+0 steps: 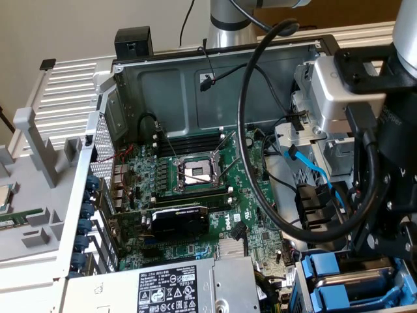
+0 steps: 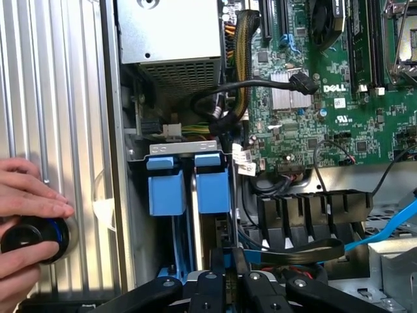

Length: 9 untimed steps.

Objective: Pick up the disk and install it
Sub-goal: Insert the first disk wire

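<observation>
the pincer (image 2: 225,264) sits low over the drive bay of an open computer case (image 1: 195,78), its black fingers (image 2: 215,277) drawn close together around a thin blue edge, which looks like the rail of the disk (image 2: 225,257). so the jaws appear clamped on the disk, holding it edge-on at the mouth of the bay, though most of the disk is hidden behind the fingers.

just beyond the fingers stand two blue plastic tabs (image 2: 189,186) side by side under a silver bracket. in the exterior view the same blue tabs (image 1: 339,274) show at the lower part of the exterior view's right, beneath the arm's dark wrist (image 1: 391,169).

beside the bay runs a row of black cable clips (image 2: 313,212), with a blue ribbon cable (image 2: 391,228) near them. farther off lies the green main board (image 1: 195,189), with a black card (image 1: 179,222) on it, and a grey power box (image 1: 169,283) close to the bay.

a person's hand (image 2: 29,228) rests on a black round knob (image 2: 32,238) outside the case wall.
</observation>
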Available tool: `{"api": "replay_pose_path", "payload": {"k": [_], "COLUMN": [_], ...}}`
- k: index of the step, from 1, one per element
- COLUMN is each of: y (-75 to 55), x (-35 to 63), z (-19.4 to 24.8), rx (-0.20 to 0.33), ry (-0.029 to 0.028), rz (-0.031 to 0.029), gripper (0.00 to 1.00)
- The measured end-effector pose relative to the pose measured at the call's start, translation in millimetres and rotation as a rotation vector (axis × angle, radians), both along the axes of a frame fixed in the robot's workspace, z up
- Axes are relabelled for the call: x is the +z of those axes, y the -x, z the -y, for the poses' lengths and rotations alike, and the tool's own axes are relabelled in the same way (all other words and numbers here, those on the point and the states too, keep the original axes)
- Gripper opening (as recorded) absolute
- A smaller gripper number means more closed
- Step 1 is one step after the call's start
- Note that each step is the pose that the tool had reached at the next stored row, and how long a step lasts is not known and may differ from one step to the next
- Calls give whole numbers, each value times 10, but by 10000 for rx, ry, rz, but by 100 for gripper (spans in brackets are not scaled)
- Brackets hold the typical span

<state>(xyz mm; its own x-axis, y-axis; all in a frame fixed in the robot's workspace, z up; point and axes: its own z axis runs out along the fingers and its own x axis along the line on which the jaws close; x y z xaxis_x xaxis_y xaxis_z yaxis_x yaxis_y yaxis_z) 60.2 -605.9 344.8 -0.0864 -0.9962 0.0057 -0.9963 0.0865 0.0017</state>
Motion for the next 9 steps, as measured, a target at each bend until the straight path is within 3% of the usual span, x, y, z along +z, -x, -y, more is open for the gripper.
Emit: {"api": "replay_pose_path", "payload": {"k": [9], "y": [1], "x": [0], "z": [0], "rx": [0], "ry": [30], "rz": [30], "gripper": [16]}}
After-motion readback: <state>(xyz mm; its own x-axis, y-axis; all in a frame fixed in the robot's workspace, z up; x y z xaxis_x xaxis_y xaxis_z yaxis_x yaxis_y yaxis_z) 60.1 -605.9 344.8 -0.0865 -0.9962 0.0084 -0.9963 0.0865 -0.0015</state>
